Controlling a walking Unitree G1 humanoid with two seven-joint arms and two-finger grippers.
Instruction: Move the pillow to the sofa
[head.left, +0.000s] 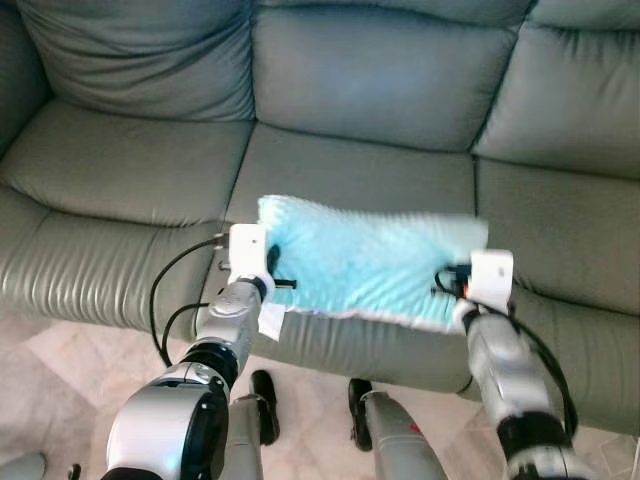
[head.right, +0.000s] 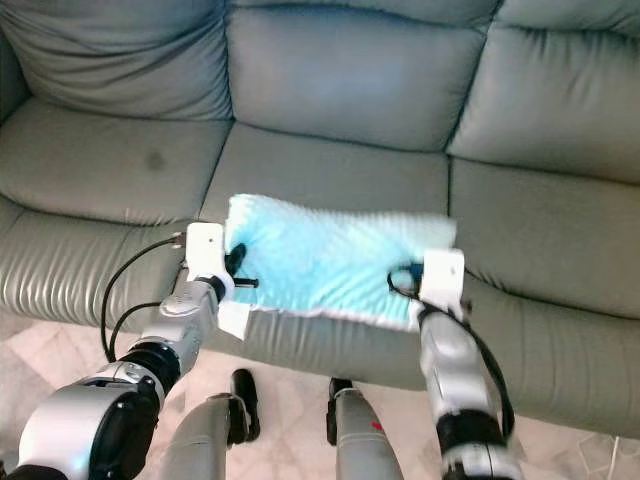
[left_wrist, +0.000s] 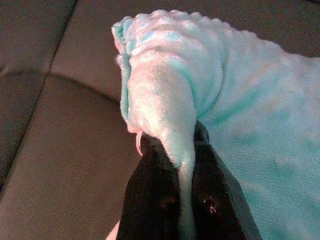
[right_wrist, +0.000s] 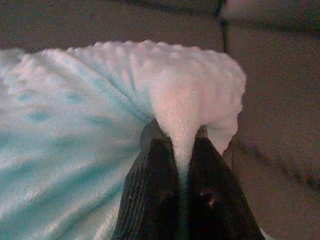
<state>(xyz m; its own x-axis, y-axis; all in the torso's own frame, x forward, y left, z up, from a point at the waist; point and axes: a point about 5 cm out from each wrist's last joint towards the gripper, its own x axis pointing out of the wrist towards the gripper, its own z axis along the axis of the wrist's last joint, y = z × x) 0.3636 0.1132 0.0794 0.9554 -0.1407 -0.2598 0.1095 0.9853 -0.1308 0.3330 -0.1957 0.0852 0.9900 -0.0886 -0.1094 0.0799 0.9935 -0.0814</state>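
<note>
Nearest the camera, the robot's two legs stand on a pale tiled floor (head.left: 70, 350) just before the front edge of the sofa (head.left: 370, 70). Both silver arms reach forward over that edge.

The left gripper (left_wrist: 184, 165) pinches a fold of the pillow (head.left: 365, 262) at its left end; the two black fingers (left_wrist: 150, 200) are pressed together on the fabric. The right gripper (right_wrist: 179, 150) pinches a fold at the pillow's right end in the same manner, fingers (right_wrist: 212, 195) pressed onto the plush.

The pillow is light turquoise with a bumpy plush surface. It spans between the two grippers, above the near part of the sofa's middle seat cushion.

Beyond it lie the grey-green leather seat cushions, then the backrest cushions.
</note>
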